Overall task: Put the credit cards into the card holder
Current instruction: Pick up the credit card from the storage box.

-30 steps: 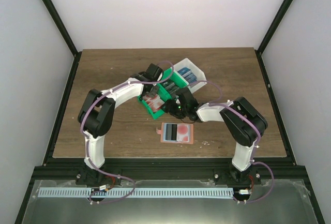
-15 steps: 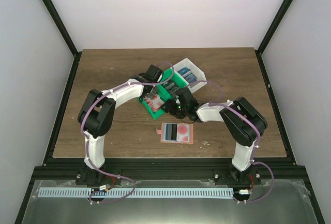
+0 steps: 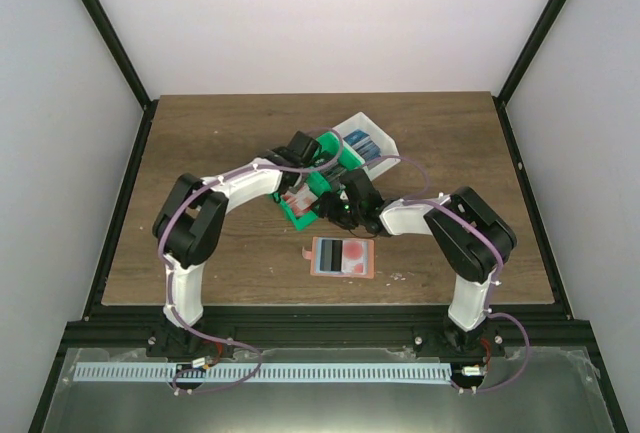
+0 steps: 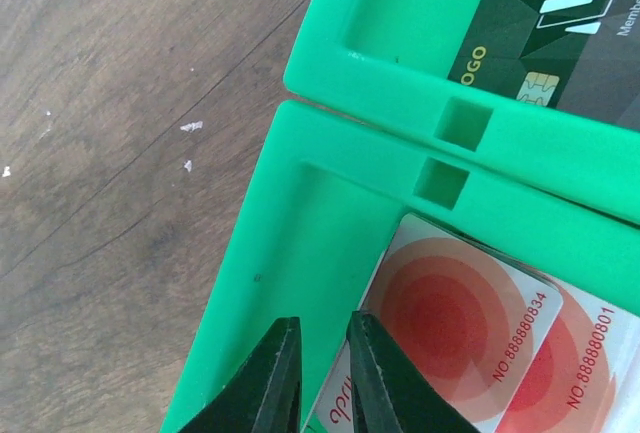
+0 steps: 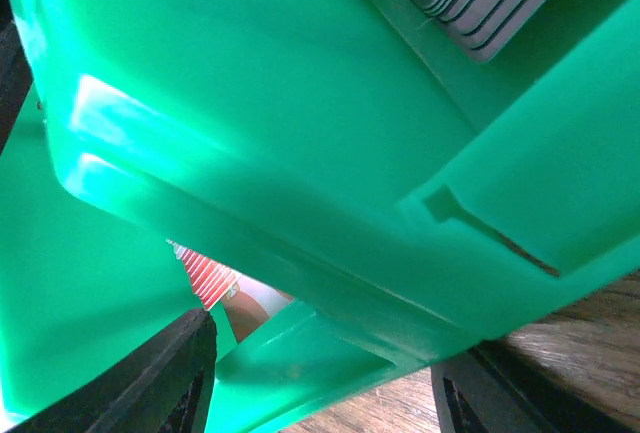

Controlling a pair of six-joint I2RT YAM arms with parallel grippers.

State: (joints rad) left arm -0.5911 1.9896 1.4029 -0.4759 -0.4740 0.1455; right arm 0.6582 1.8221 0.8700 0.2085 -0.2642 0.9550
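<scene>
Red-and-white credit cards (image 4: 470,323) lie flat in a green bin (image 4: 290,253); a dark card (image 4: 560,43) lies in the second green bin (image 4: 400,33) joined to it. My left gripper (image 4: 322,323) hangs over the first bin, its jaws a narrow gap apart with green and a card's edge showing between them; one fingertip (image 4: 365,338) is at the red card's left edge. My right gripper (image 5: 320,363) is part open on the green bin's corner (image 5: 330,353). The salmon card holder (image 3: 342,257) lies open on the table near the bins, with cards in it.
A white bin (image 3: 368,139) with blue cards sits behind the green bins (image 3: 318,185). A stack of grey card edges (image 5: 480,3) shows in the upper bin. Both arms meet over the bins mid-table; black frame posts border the wooden table (image 3: 210,133).
My left arm has shifted slightly right over the green bins. The right arm and the card holder have not moved.
</scene>
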